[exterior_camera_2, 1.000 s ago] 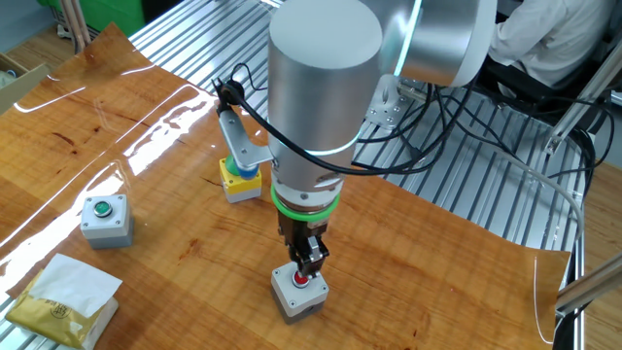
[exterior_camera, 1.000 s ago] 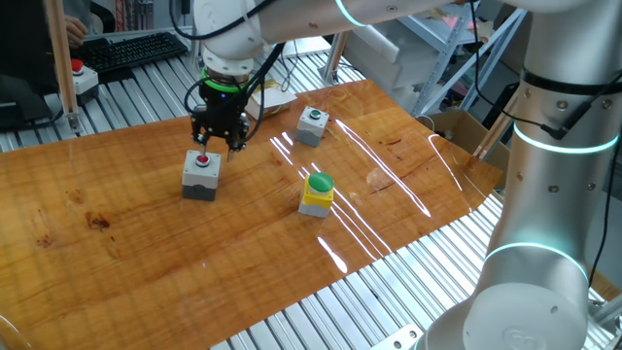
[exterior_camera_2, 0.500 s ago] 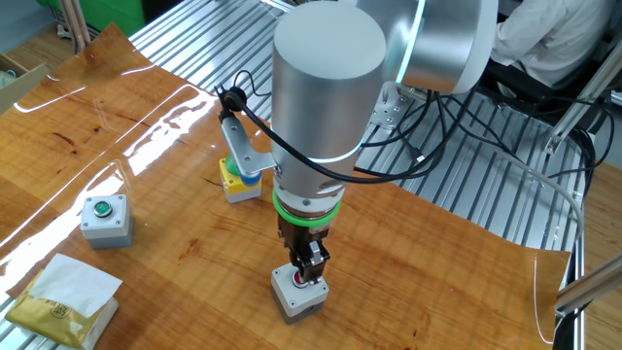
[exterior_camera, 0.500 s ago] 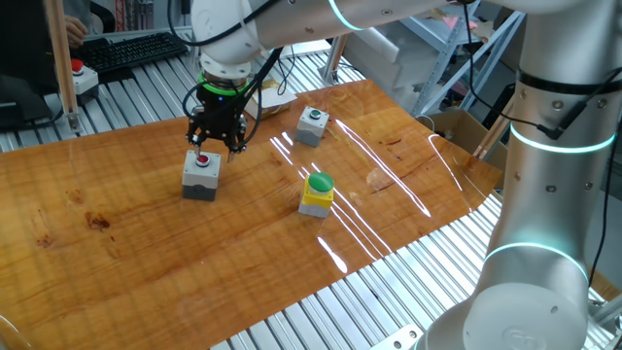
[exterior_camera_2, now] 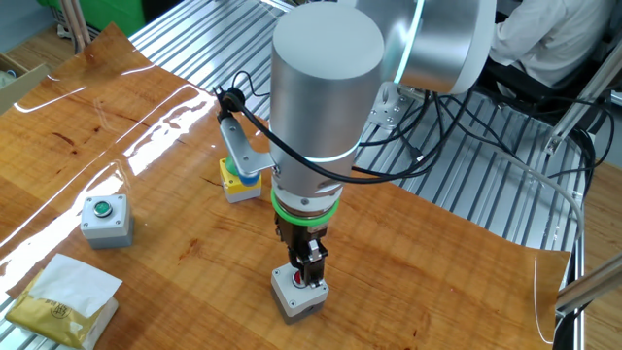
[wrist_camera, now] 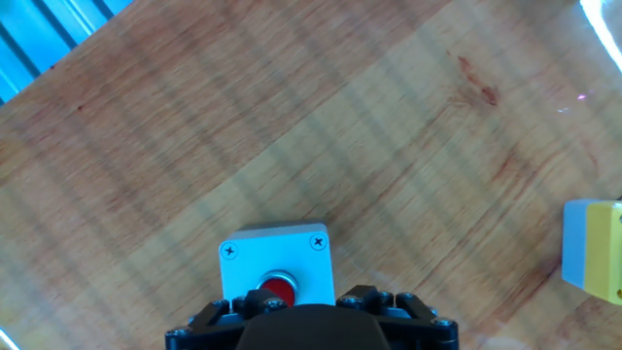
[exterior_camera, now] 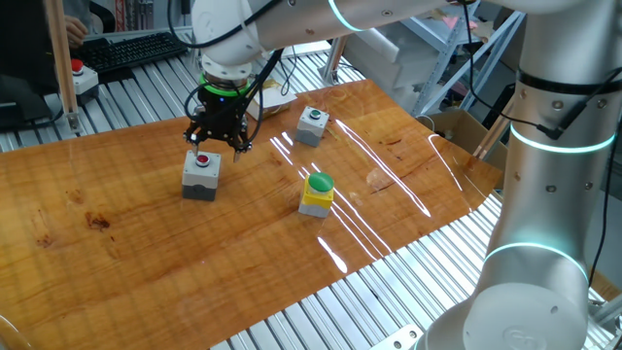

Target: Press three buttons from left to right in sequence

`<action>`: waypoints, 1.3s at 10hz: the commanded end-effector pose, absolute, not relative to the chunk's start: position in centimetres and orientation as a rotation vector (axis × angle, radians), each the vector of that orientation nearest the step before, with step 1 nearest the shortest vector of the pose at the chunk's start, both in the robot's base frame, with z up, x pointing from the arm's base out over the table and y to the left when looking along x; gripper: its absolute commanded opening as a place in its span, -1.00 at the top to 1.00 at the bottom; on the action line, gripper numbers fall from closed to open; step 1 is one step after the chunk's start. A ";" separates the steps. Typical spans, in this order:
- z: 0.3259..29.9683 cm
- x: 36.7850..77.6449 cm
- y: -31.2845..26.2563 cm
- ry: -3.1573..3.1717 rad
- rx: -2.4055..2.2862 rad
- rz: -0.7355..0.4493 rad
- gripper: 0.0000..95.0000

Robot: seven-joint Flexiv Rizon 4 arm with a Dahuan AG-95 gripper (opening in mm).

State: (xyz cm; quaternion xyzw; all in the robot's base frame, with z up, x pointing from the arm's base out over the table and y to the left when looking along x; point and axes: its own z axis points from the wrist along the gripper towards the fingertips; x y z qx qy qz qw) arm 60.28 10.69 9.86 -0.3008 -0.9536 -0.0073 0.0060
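Three buttons stand on the wooden table (exterior_camera: 117,243). The grey box with a red button (exterior_camera: 201,175) is on the left, and my gripper (exterior_camera: 216,146) hangs just above it with its two black fingers spread apart and nothing between them. The other fixed view shows the fingers (exterior_camera_2: 309,270) right over the red button (exterior_camera_2: 302,282). In the hand view that red-button box (wrist_camera: 277,264) lies at the lower middle, partly under the hand. The yellow box with a green dome (exterior_camera: 318,192) sits in the middle. The grey box with a small green button (exterior_camera: 312,125) is at the back right.
A tan packet with white paper (exterior_camera_2: 63,297) lies near the small-green-button box (exterior_camera_2: 106,219). A red mushroom button on a pale box (exterior_camera: 80,76) and a keyboard (exterior_camera: 136,49) sit off the table at the back left. The arm's big column (exterior_camera: 549,194) stands at the right.
The gripper has stayed over the red button and its fingers have spread wider. The boxes have not moved.
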 end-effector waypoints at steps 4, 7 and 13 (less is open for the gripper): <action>9.4 60.0 10.2 -2.988 -0.934 -0.031 -0.60; 9.2 59.8 9.8 -2.985 -0.946 -0.047 -0.60; 8.5 59.9 9.9 -2.988 -0.928 -0.049 -0.60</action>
